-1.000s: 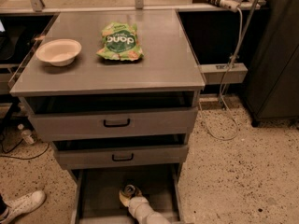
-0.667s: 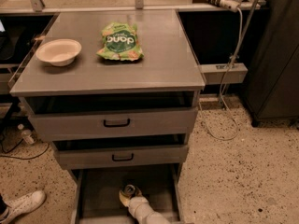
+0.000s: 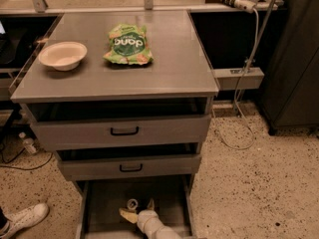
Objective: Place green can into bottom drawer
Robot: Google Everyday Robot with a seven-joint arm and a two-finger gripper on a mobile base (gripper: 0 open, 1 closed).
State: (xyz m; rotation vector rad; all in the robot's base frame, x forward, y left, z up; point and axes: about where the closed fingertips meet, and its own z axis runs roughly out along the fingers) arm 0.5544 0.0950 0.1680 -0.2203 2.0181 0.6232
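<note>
The bottom drawer (image 3: 99, 208) is pulled out at the foot of the grey cabinet, a wide flat tray with low sides. The green can (image 3: 132, 203) stands upright on the drawer floor, with mostly its silver top showing. My gripper (image 3: 139, 209) reaches into the drawer from the bottom edge on a white wrist. Its two yellowish fingers (image 3: 127, 215) are spread, one to the lower left of the can and one to its right. The can sits just at the fingertips, and the fingers do not close on it.
The two upper drawers (image 3: 124, 131) with black handles are slightly open above. A green snack bag (image 3: 127, 45) and a white bowl (image 3: 63, 55) lie on the cabinet top. A person's white shoe (image 3: 25, 218) is on the floor at the left. A dark cabinet (image 3: 294, 63) and cables stand to the right.
The fingers have spread apart from the can. The can now stands a little to the left of the wrist. The arm has hardly moved.
</note>
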